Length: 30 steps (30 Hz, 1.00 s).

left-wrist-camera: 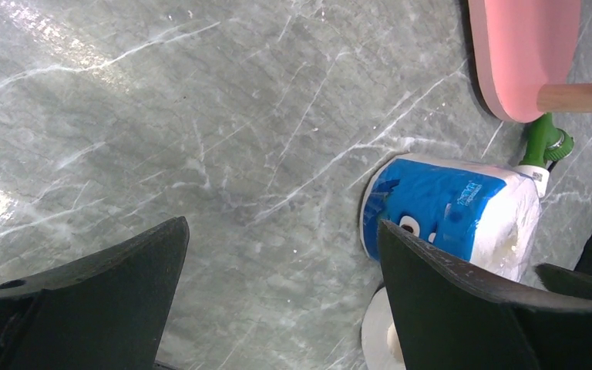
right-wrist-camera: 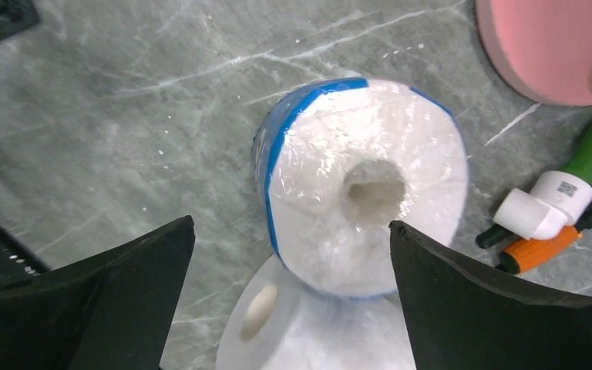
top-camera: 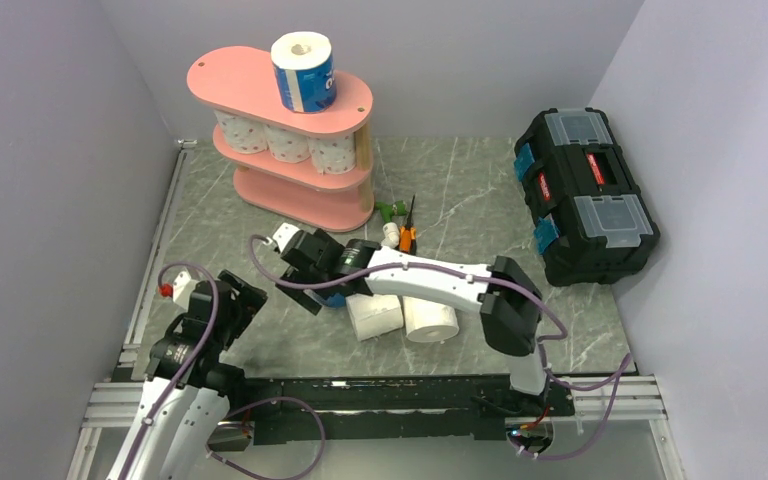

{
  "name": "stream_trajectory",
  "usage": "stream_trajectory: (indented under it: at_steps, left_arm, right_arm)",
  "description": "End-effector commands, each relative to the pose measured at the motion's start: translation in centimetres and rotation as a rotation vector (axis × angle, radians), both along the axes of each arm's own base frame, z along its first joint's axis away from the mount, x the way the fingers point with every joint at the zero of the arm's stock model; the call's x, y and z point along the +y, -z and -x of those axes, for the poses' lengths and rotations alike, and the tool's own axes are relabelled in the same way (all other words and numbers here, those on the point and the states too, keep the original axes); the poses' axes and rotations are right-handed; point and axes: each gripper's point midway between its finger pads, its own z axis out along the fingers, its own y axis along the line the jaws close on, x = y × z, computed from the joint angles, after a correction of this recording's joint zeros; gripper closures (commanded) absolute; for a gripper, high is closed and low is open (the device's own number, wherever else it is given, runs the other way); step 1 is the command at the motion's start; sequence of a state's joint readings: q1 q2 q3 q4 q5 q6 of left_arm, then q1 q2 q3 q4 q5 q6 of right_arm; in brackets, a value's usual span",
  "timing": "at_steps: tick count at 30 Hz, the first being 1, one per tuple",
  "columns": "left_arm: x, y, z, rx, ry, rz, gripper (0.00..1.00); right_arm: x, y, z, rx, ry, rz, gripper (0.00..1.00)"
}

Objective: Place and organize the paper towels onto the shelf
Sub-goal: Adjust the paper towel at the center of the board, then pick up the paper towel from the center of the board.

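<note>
The pink shelf (top-camera: 260, 75) stands at the back left. A blue-wrapped paper towel roll (top-camera: 303, 72) is upright on its top board, and three pink-dotted rolls (top-camera: 288, 143) line the middle board. A second blue-wrapped roll (right-wrist-camera: 362, 185) sits on the table, its core hole facing the right wrist camera. My right gripper (right-wrist-camera: 291, 223) hangs open over it, one finger on each side. Two plain white rolls (top-camera: 375, 315) (top-camera: 430, 320) lie beside it. My left gripper (left-wrist-camera: 283, 223) is open and empty over bare table, left of the blue roll (left-wrist-camera: 439, 208).
A black toolbox (top-camera: 585, 195) sits at the right. A green-and-white tool (top-camera: 392, 213) and an orange-handled tool (top-camera: 407, 238) lie just right of the shelf's bottom board (left-wrist-camera: 524, 54). Grey walls close in the table on the left, back and right.
</note>
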<state>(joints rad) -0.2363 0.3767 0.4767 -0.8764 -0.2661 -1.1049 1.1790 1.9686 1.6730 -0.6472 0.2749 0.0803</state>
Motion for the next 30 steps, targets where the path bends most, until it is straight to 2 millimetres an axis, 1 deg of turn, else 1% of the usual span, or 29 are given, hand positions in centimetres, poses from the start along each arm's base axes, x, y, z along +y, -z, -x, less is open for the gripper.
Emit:
stream_trajectory:
  at_steps: [1, 2, 4, 5, 7, 8, 9, 10, 11, 13, 14, 16, 18, 22, 25, 28, 30]
  left_arm:
    - [-1.0, -2.7, -1.5, -0.099, 0.043, 0.03, 0.01]
    - [-1.4, -3.4, -1.8, -0.128, 0.086, 0.024, 0.01]
    - [-2.3, -5.0, -2.6, -0.21, 0.179, -0.003, 0.01]
    - [-2.6, -5.7, -3.0, -0.247, 0.204, -0.007, 0.01]
    - [-3.5, -7.0, -3.8, -0.338, 0.251, 0.005, 0.01]
    - [-4.3, -8.2, -4.2, -0.407, 0.289, 0.025, 0.01]
    - [-4.5, -8.6, -4.4, -0.439, 0.294, 0.034, 0.01]
    - [-4.6, -8.6, -4.6, -0.451, 0.284, 0.048, 0.01]
    - [-4.7, -8.1, -4.9, -0.447, 0.284, 0.053, 0.01]
    - [-5.0, -7.4, -5.2, -0.401, 0.301, 0.047, 0.01]
    - [-5.2, -7.0, -5.2, -0.356, 0.315, 0.039, 0.01]
    - [-5.0, -6.1, -5.1, -0.247, 0.314, 0.004, 0.01]
    - [-4.8, -5.7, -5.0, -0.175, 0.3, -0.031, 0.01]
    - [-5.6, -5.6, -4.8, -0.104, 0.266, -0.017, 0.01]
    - [-6.3, -5.4, -4.4, -0.038, 0.233, 0.017, 0.01]
    - [-6.9, -6.2, -4.3, -0.003, 0.178, 0.06, 0.01]
    - [-7.7, -7.1, -4.4, -0.005, 0.167, 0.081, 0.01]
  right_arm:
    - [-1.0, -8.9, 0.0, -0.059, 0.079, -0.218, 0.0]
    - [-1.9, -10.1, 0.0, -0.077, 0.116, -0.25, 0.0]
    - [-4.4, -12.0, -0.3, -0.119, 0.209, -0.314, 0.0]
    - [-6.5, -12.6, -0.4, -0.14, 0.272, -0.345, 0.0]
    - [-10.9, -12.2, -1.5, -0.22, 0.467, -0.381, 0.0]
    - [-13.6, -11.1, -2.5, -0.251, 0.576, -0.39, 0.0]
    - [-16.1, -10.0, -3.1, -0.254, 0.664, -0.396, 0.0]
    - [-18.3, -9.0, -3.6, -0.218, 0.739, -0.417, 0.0]
    - [-20.2, -8.0, -4.0, -0.168, 0.798, -0.442, 0.0]
    - [-23.3, -7.2, -3.8, -0.106, 0.863, -0.539, 0.0]
    - [-24.4, -7.1, -3.6, -0.104, 0.874, -0.58, 0.0]
    - [-26.2, -7.6, -3.3, -0.141, 0.891, -0.649, 0.0]
    - [-27.7, -8.0, -3.0, -0.183, 0.922, -0.688, 0.0]
    - [-30.0, -7.4, -2.6, -0.217, 1.024, -0.713, 0.0]
    - [-30.9, -6.5, -2.6, -0.199, 1.084, -0.7, 0.0]
    - [-30.7, -6.3, -2.5, -0.161, 1.079, -0.746, 0.0]
    - [-30.6, -6.3, -2.5, -0.135, 1.067, -0.789, 0.0]
